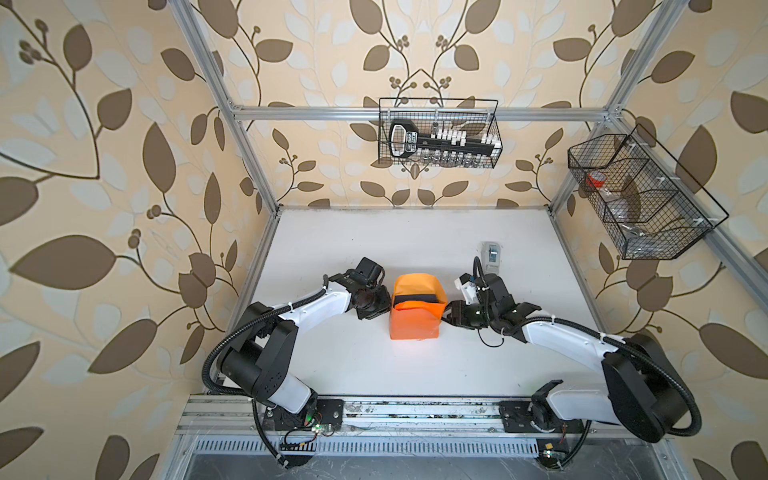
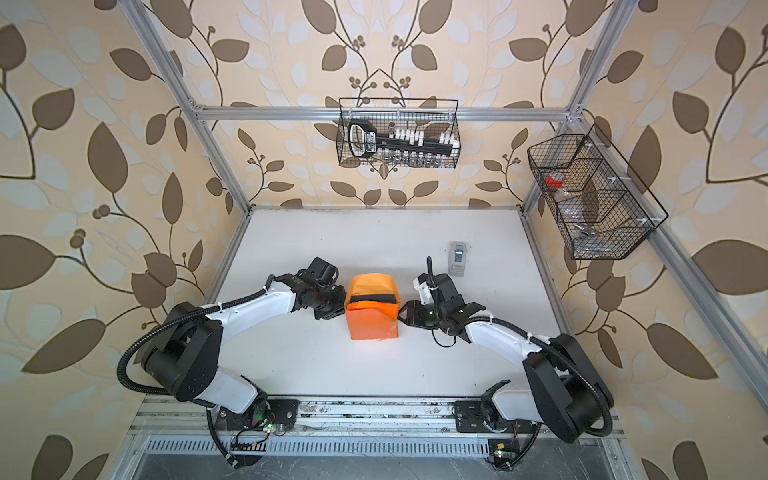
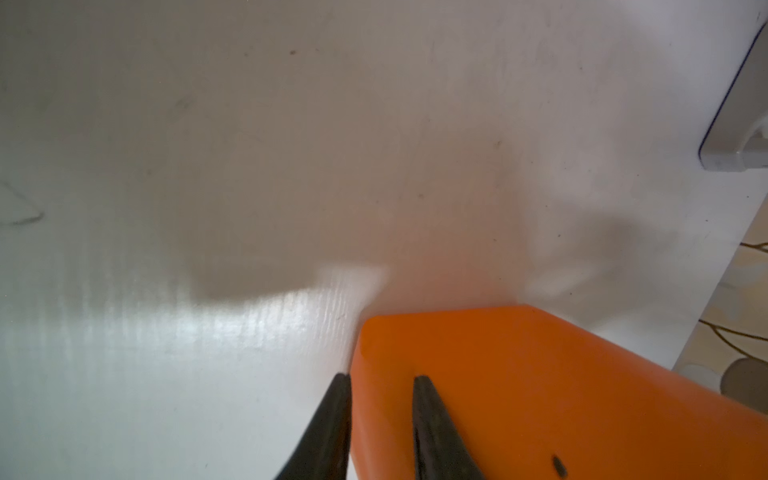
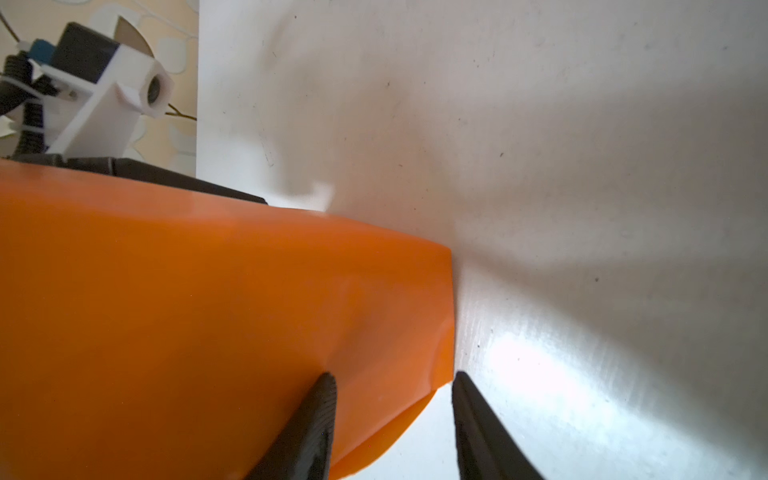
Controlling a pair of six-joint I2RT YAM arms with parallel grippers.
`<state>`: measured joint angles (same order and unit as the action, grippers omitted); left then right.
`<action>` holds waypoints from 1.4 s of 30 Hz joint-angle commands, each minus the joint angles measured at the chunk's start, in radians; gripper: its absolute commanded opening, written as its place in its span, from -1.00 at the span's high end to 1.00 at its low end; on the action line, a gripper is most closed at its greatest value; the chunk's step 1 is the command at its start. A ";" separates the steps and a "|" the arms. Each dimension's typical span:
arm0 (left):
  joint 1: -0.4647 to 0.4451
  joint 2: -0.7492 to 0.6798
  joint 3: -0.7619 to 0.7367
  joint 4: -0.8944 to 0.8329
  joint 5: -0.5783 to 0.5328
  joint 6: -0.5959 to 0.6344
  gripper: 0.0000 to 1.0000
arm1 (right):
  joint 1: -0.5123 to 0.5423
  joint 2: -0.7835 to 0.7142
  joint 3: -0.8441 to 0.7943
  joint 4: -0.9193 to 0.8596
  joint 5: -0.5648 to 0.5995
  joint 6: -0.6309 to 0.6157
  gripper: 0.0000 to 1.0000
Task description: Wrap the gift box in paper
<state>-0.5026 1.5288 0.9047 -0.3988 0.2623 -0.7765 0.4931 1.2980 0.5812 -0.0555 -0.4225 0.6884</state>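
Gift box (image 1: 417, 299) between upright paper (image 1: 415, 326) edges

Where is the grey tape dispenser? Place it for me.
In both top views the tape dispenser stands on the white table, right of centre toward the back, just behind the right arm and clear of the orange paper.

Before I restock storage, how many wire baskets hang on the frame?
2. The back wire basket hangs on the rear rail; the side wire basket hangs on the right-hand side rail. None seems hidden.
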 commanded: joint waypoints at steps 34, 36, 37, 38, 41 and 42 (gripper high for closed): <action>0.017 -0.757 -0.300 0.017 0.100 0.150 -0.84 | -0.062 -0.596 -0.050 -0.246 0.017 -0.258 -0.63; -0.006 -0.802 -0.361 0.059 0.084 0.141 -0.85 | -0.004 -0.609 -0.103 -0.211 0.020 -0.266 -0.64; -0.020 -0.817 -0.380 0.075 0.074 0.143 -0.86 | 0.036 -0.621 -0.129 -0.182 0.036 -0.272 -0.64; -0.040 -0.827 -0.395 0.089 0.052 0.144 -0.87 | 0.086 -0.637 -0.154 -0.150 0.070 -0.281 -0.63; -0.106 -0.803 -0.402 0.128 -0.022 0.161 -0.91 | 0.232 -0.684 -0.197 -0.075 0.225 -0.315 -0.70; -0.130 -0.780 -0.393 0.141 -0.045 0.171 -0.91 | 0.272 -0.692 -0.200 -0.054 0.290 -0.330 -0.74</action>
<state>-0.5888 0.7269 0.4969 -0.3786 0.2810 -0.6376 0.6914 0.6407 0.3874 -0.2218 -0.2832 0.4248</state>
